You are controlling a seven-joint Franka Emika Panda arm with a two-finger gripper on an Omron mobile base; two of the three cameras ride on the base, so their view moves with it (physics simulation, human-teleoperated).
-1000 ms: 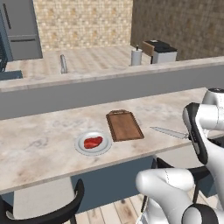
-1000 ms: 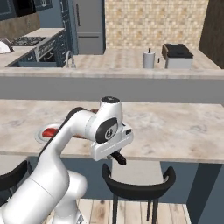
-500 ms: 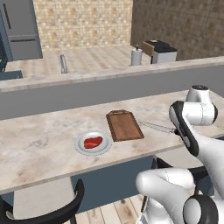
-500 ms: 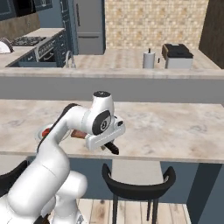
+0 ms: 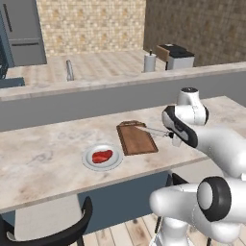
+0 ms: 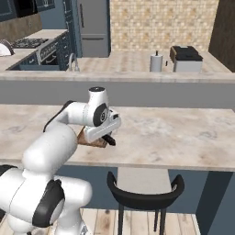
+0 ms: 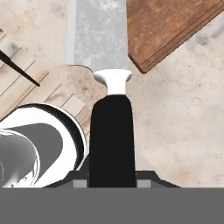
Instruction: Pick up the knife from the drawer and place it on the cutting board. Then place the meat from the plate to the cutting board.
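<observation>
**Knife hanging over the board's edge**

The gripper is clamping the knife by its black handle, blade tip reaching over the cutting board. The meat is sitting on the plate nearby.

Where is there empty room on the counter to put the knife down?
The cutting board lies bare, and so does the counter left of the plate. It is crowded at the board's right edge, where the gripper holds the knife.
</observation>
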